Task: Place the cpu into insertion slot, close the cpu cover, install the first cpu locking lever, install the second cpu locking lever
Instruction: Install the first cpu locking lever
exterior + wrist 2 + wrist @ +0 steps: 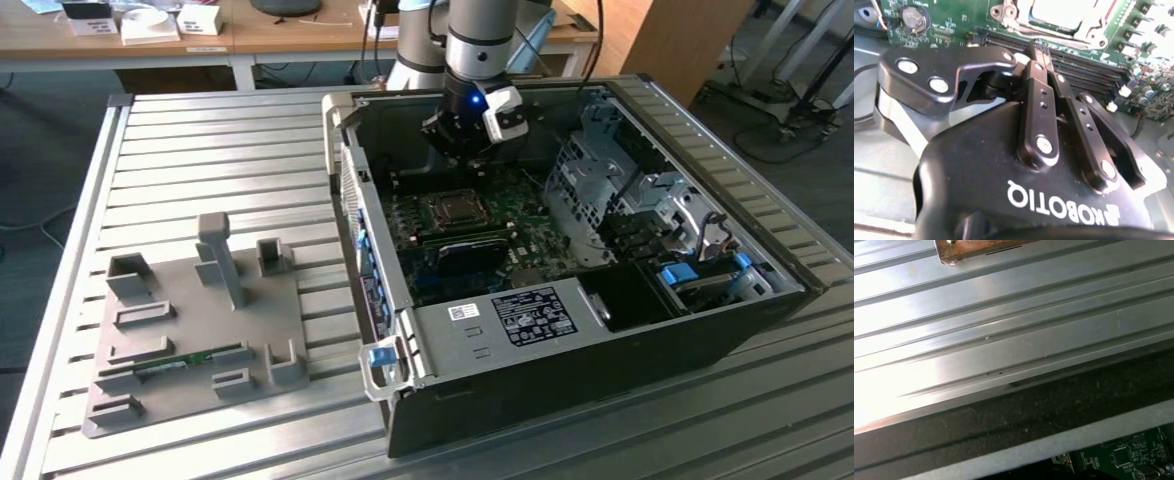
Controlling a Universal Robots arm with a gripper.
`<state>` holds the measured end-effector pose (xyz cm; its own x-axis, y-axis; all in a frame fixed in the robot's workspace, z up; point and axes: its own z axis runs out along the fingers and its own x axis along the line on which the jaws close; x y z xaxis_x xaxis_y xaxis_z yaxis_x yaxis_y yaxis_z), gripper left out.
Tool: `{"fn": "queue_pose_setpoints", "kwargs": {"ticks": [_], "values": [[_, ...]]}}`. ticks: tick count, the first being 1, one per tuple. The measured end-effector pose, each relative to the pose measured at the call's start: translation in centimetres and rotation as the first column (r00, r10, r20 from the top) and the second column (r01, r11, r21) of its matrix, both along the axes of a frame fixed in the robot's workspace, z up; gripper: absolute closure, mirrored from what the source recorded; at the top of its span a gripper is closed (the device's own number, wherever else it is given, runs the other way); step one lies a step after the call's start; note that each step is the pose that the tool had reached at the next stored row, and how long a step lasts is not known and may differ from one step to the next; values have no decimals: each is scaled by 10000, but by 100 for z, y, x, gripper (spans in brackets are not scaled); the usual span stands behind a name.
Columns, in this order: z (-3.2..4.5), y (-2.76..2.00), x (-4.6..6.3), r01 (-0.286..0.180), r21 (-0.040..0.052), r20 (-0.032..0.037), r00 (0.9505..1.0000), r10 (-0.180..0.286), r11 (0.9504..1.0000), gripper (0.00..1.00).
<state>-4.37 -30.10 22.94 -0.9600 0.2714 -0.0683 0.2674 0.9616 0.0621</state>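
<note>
Cpu (1064, 12), pale silvery square seated under its metal cover, just beyond the clenched, empty pincer (1038, 47).

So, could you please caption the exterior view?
Black gripper hovers inside open black computer case, above silvery-rimmed square insertion slot.

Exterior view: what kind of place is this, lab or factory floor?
Likely a robotics lab or test workshop: an open computer case on a slatted metal table, a grey parts fixture beside it, and wooden desks behind.
</note>
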Motion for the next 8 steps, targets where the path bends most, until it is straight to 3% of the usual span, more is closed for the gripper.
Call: {"fn": "queue_pose_setpoints", "kwargs": {"ticks": [5, 8], "values": [[16, 1, 1, -303, -17, 2, 9995, 303, 9995, 89], [18, 0, 0, -625, -102, -5, 9980, 625, 9980, 89]]}}
